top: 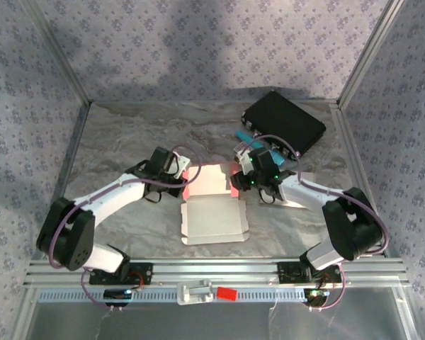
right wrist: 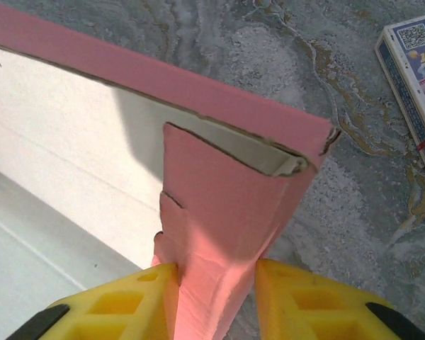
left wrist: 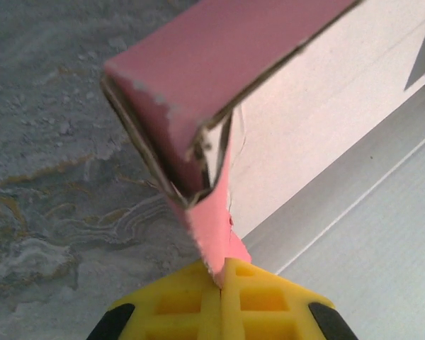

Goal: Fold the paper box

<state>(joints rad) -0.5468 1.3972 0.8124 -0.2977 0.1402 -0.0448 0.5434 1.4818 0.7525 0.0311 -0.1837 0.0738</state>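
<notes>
Marbled grey table (top: 127, 149) bears paper box (top: 214, 212); floral walls (top: 198, 42) surround.

Pink-and-white cardboard paper box (top: 212, 209): pink outside, white inside. Left gripper (left wrist: 223, 268) and right gripper (right wrist: 216, 283), bright yellow. Grey marble-veined bench (top: 127, 142), flat black rectangular case (top: 283, 122), lilac floral-print walls (top: 198, 42).

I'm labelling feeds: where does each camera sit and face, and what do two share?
Top external: above, behind the bases, facing down at table and paper box; both arms show.
Left wrist: on that wrist, facing along the left gripper, shut on a pink flap.
Right wrist: likewise; right gripper parted around a flap.
Shared: both wrist views see its pink wall.
</notes>
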